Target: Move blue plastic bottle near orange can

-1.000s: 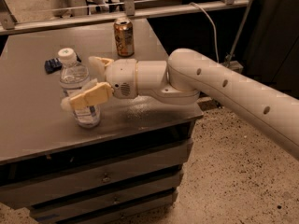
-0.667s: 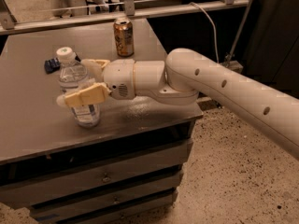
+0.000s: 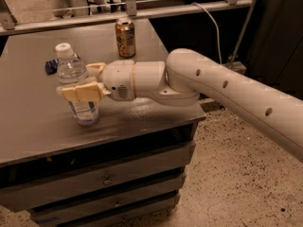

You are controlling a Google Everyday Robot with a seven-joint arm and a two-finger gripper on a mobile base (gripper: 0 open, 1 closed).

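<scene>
The blue plastic bottle [image 3: 78,109], clear with a white cap and a white-and-blue label, stands near the left middle of the dark table [image 3: 42,131]. My gripper [image 3: 78,81] reaches in from the right and is closing on the bottle's upper body, one pale finger [image 3: 81,92] in front and one [image 3: 95,68] behind. The bottle's base looks at or barely above the tabletop. The orange can [image 3: 125,37] stands upright at the table's far edge, well behind and to the right of the bottle.
A small flat dark-blue wrapped bar [image 3: 51,66] lies just behind the bottle to its left. The table has drawers [image 3: 106,178] below. A metal rail [image 3: 142,11] runs behind the table. Speckled floor lies to the right.
The gripper and the bottle have shifted slightly to the left, and the bottle's cap sits a little higher. The can has not moved.
</scene>
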